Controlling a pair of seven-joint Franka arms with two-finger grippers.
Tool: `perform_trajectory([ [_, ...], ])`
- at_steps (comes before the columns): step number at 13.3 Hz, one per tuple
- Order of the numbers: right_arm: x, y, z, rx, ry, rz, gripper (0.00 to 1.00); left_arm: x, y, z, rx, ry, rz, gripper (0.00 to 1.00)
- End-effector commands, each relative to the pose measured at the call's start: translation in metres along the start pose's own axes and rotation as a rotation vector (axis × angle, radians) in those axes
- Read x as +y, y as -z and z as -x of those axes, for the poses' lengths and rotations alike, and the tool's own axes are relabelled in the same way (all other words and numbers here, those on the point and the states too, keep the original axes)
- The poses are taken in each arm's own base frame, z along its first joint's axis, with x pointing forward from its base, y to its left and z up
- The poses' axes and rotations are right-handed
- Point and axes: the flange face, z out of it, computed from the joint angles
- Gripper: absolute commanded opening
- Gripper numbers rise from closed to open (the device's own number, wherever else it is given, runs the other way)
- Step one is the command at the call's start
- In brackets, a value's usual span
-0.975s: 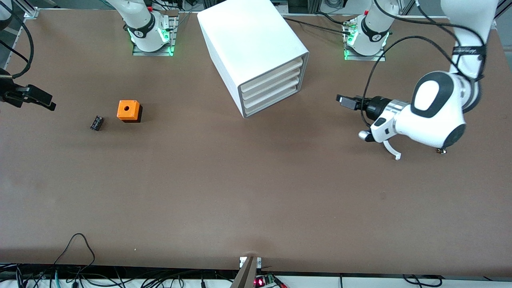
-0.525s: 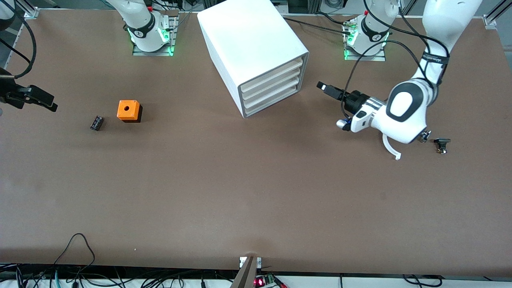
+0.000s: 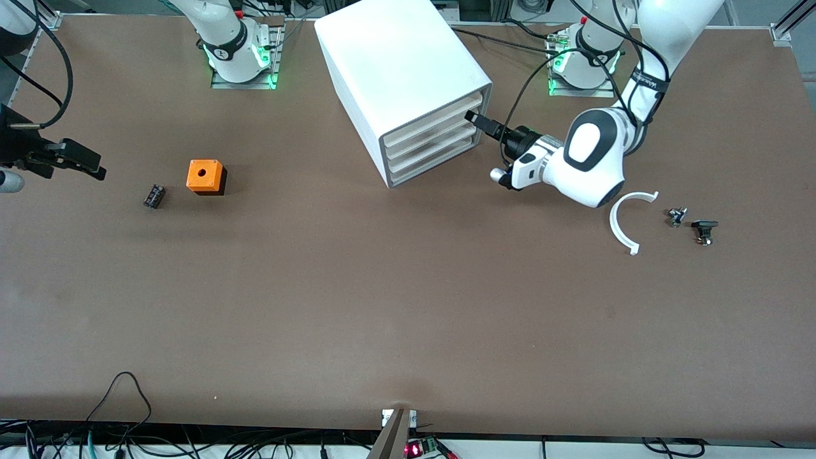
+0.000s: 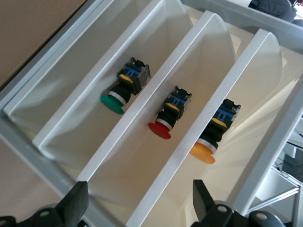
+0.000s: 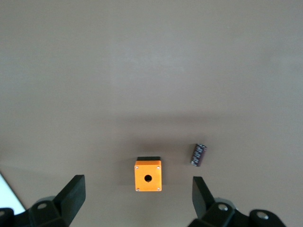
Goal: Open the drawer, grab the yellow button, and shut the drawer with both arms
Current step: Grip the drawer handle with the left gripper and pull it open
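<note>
Left gripper (image 3: 475, 119) hovering with fingers spread wide, right at the drawer (image 3: 433, 115) fronts of the cabinet (image 3: 401, 70) near the middle of the desk's base-side edge. Holding nothing. Button (image 4: 214, 137) lying inside a drawer, orange cap showing, beside red button (image 4: 169, 115) and green button (image 4: 124, 87) in neighbouring drawers. Right gripper (image 3: 80, 159) waiting, fingers wide, at the right arm's end edge, near orange cube (image 3: 205, 176).

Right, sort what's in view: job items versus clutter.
Job: drawer, orange-capped button, left gripper open at the drawer fronts, right gripper open, waiting.

Lying about: orange cube, black component, white arc piece, green button, red button.
</note>
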Motion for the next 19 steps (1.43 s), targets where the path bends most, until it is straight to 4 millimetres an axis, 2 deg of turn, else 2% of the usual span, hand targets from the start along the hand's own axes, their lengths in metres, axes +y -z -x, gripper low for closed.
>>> perform_trajectory([
  [1, -0.022, 0.006, -0.004, 0.000, 0.060, -0.025, 1.00, 0.023, -0.015, 0.010, 0.050, -0.064, -0.036, 0.92],
  [2, -0.025, 0.006, -0.004, 0.002, 0.080, -0.026, 1.00, 0.029, -0.022, 0.009, 0.057, -0.075, -0.052, 0.91],
  [3, -0.024, 0.001, -0.005, -0.013, 0.157, -0.031, 1.00, 0.028, -0.037, 0.009, 0.072, -0.079, -0.080, 0.86],
  [4, -0.030, -0.007, -0.007, -0.035, 0.212, -0.033, 1.00, 0.025, -0.040, 0.008, 0.079, -0.076, -0.085, 0.78],
  [6, -0.035, -0.013, -0.008, -0.054, 0.285, -0.036, 1.00, 0.021, -0.042, 0.009, 0.077, -0.067, -0.088, 0.56],
  [8, -0.041, -0.019, -0.011, -0.060, 0.417, -0.039, 1.00, 0.019, -0.041, 0.009, 0.077, -0.065, -0.089, 0.13],
  [9, -0.054, -0.017, -0.012, -0.054, 0.507, -0.039, 1.00, 0.018, -0.040, 0.009, 0.077, -0.066, -0.099, 0.00],
  [10, -0.060, -0.020, -0.015, -0.054, 0.575, -0.040, 1.00, 0.017, -0.035, 0.009, 0.086, -0.061, -0.097, 0.00],
  [11, -0.069, -0.024, -0.021, -0.053, 0.645, -0.041, 1.00, 0.012, -0.021, 0.007, 0.114, -0.051, -0.090, 0.00],
  [14, -0.107, -0.021, -0.021, -0.052, 0.738, -0.039, 1.00, -0.005, 0.042, 0.004, 0.270, -0.017, -0.082, 0.00],
  [15, -0.113, -0.021, -0.021, -0.048, 0.747, -0.038, 1.00, -0.006, 0.063, 0.002, 0.320, -0.016, -0.080, 0.00],
  [16, -0.116, -0.024, -0.023, -0.048, 0.751, -0.042, 1.00, -0.008, 0.080, 0.000, 0.368, -0.012, -0.082, 0.00],
  [18, -0.135, -0.027, -0.030, -0.036, 0.787, -0.082, 1.00, -0.009, 0.101, -0.001, 0.426, -0.011, -0.091, 0.00],
  [19, -0.163, -0.027, -0.032, -0.024, 0.852, -0.101, 1.00, -0.011, 0.104, -0.001, 0.427, -0.011, -0.106, 0.23],
])
